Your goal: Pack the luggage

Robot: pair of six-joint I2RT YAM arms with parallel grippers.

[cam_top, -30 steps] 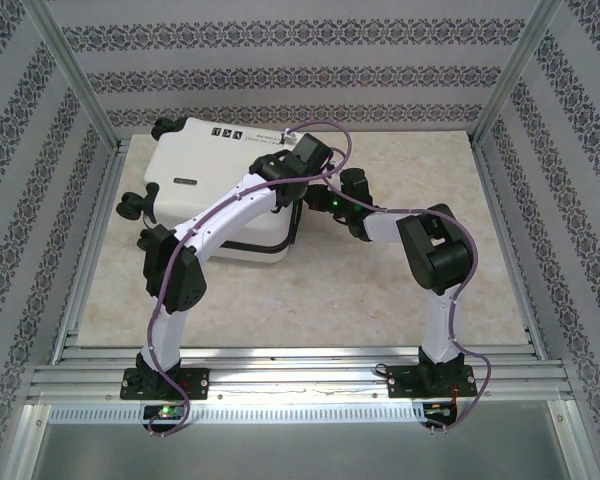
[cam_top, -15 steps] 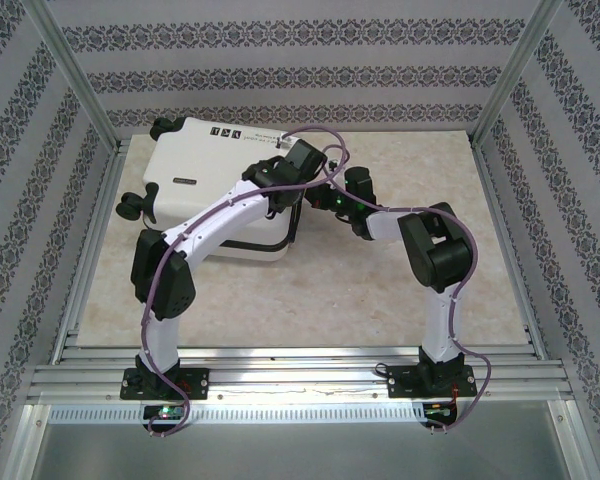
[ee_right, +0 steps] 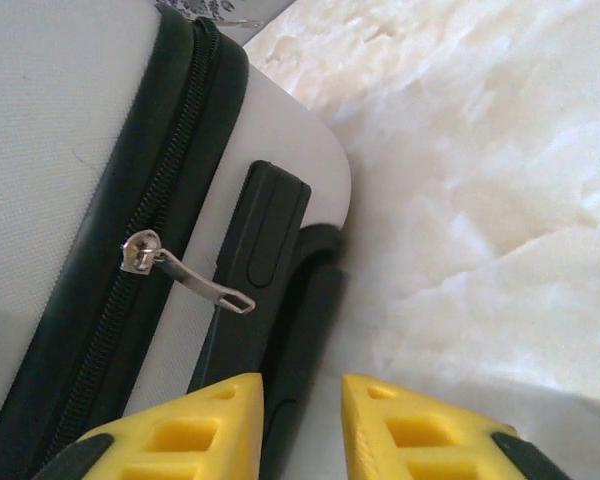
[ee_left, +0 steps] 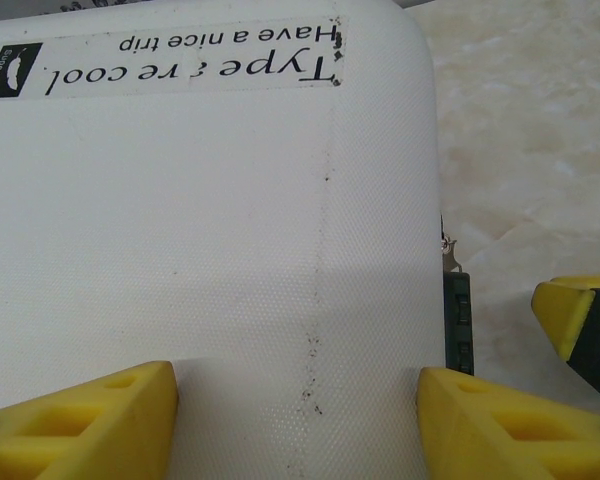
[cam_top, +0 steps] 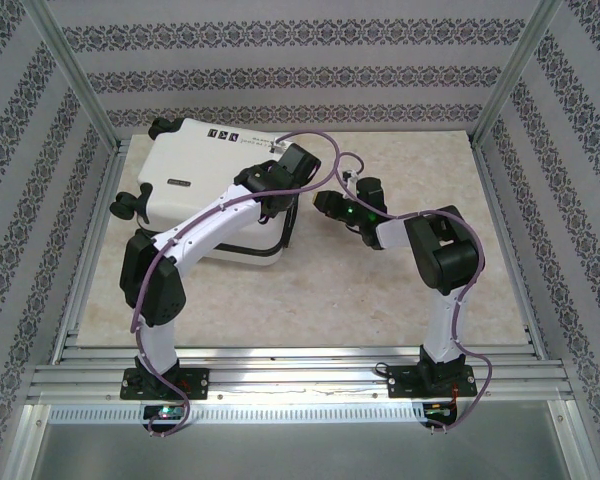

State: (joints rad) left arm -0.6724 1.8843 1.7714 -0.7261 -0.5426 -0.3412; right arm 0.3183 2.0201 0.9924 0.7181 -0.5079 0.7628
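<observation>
Top view: compared with 1 second ago, the right gripper is drawn back from the luggage. The luggage is seen closed at the far left of the marbled table, between patterned walls.

Left wrist: the left gripper is held open over the white shell.

Right wrist: the right gripper's jaws are parted slightly and empty, near the zipper pull and the handle.

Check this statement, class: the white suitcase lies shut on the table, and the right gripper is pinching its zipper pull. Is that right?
No. The right gripper is not pinching the zipper pull: the right wrist view shows the pull lying free against the suitcase, clear of the slightly parted fingertips. The rest holds.
</observation>
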